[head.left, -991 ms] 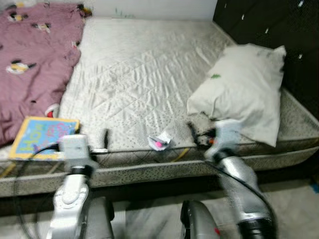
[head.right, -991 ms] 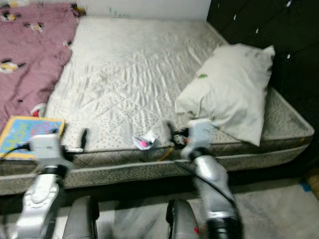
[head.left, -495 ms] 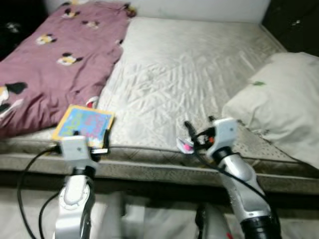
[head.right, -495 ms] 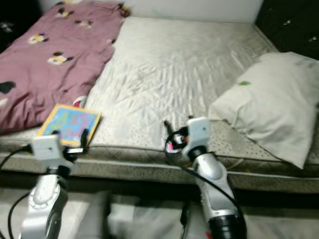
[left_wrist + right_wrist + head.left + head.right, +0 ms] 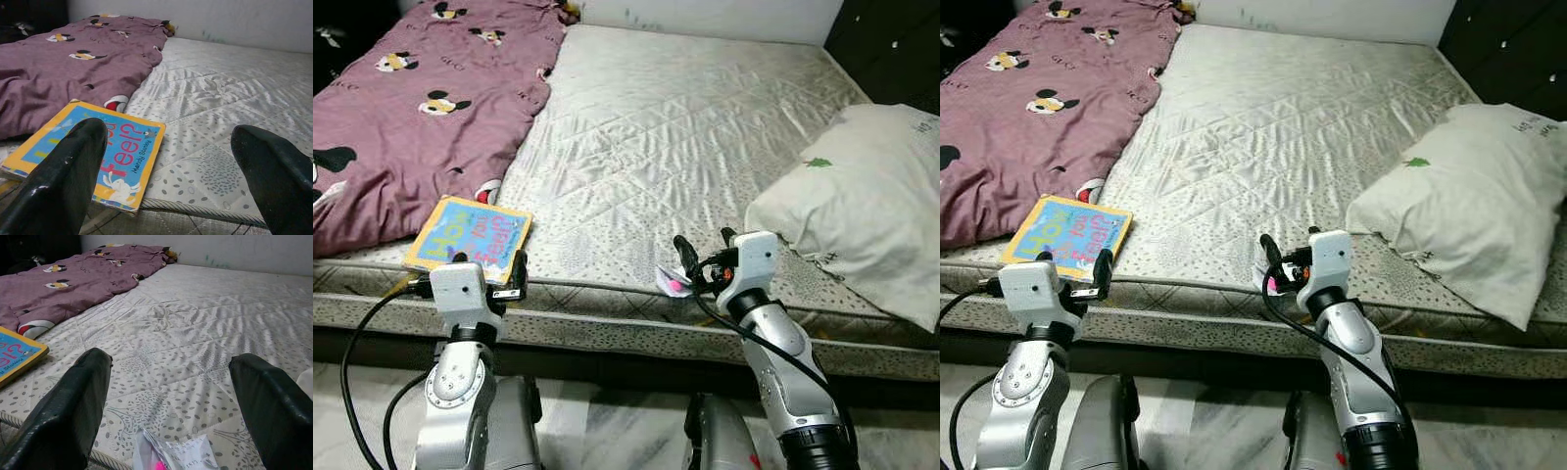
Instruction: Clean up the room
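Note:
A crumpled white wrapper with a pink spot (image 5: 671, 281) lies at the mattress's front edge. My right gripper (image 5: 703, 249) hovers open just over and behind it; in the right wrist view the wrapper (image 5: 176, 458) sits low between the spread fingers (image 5: 80, 401). A colourful children's book (image 5: 470, 233) rests on the mattress near the front left corner, partly against a maroon cartoon-print blanket (image 5: 411, 117). My left gripper (image 5: 489, 266) is open at the bed's edge just in front of the book (image 5: 98, 147), holding nothing.
A white pillow (image 5: 862, 196) lies at the right of the grey quilted mattress (image 5: 685, 127). A dark headboard (image 5: 891, 39) stands at the far right. A pale wall runs behind the bed, and light floor shows below the bed's front edge.
The camera swung left and steadied, bringing more of the blanket into view. My right gripper has shifted from the pillow's front corner to right over the wrapper. The left gripper stays by the book.

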Robot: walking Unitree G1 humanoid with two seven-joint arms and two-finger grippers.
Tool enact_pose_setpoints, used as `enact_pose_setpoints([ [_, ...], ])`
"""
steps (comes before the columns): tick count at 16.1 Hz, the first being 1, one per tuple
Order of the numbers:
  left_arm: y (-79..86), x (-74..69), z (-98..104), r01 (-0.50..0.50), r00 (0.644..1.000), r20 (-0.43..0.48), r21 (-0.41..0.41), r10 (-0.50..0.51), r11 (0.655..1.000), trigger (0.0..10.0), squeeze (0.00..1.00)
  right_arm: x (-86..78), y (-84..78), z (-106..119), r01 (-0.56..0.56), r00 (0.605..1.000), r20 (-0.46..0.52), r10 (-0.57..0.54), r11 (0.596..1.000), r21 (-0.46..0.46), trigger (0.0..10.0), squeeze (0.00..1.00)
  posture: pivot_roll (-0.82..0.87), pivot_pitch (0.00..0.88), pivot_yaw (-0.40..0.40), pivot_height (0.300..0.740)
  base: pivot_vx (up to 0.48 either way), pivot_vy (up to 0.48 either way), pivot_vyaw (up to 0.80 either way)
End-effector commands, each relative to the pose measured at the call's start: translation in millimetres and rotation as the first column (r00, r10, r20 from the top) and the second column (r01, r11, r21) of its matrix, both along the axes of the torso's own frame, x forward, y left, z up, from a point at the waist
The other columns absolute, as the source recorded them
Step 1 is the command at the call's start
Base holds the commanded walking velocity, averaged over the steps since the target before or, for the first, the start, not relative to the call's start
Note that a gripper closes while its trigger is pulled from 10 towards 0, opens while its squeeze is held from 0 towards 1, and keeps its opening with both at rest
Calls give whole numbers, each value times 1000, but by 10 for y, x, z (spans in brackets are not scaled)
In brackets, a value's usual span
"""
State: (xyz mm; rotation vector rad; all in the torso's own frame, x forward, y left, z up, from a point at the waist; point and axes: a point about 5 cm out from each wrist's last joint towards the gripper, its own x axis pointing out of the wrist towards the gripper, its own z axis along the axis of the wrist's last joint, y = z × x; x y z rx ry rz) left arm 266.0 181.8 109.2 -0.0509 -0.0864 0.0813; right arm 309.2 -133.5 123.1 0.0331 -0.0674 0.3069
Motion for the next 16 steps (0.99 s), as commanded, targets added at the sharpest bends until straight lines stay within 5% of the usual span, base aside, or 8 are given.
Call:
enact_pose_setpoints([
  [1, -19, 15, -2, 4, 1000, -11, -4, -4, 1000, 10000, 0, 26, -15, 18, 1, 1000, 1, -1, 1000, 11, 10000, 0, -40, 94, -56, 502, 0, 0, 0],
  [6, 138, -64, 118, -57, 998, 11, 7, 56, 998, 10000, 0, 171, 25, -13, -47, 998, -35, 46, 998, -33, 10000, 0, 34, 108, -97, 482, 0, 0, 0],
  [11, 248, -428, 62, -110, 993, -25, 43, 112, 993, 10000, 0, 348, 9, -127, -77, 993, -99, 62, 983, -166, 10000, 0, 93, 167, -110, 482, 0, 0, 0],
  [16, 375, -713, 89, -108, 988, -99, 109, 119, 988, 10000, 0, 495, 234, -118, -111, 992, -77, 96, 968, -227, 10000, 0, 158, 241, -86, 482, 0, 0, 0],
])
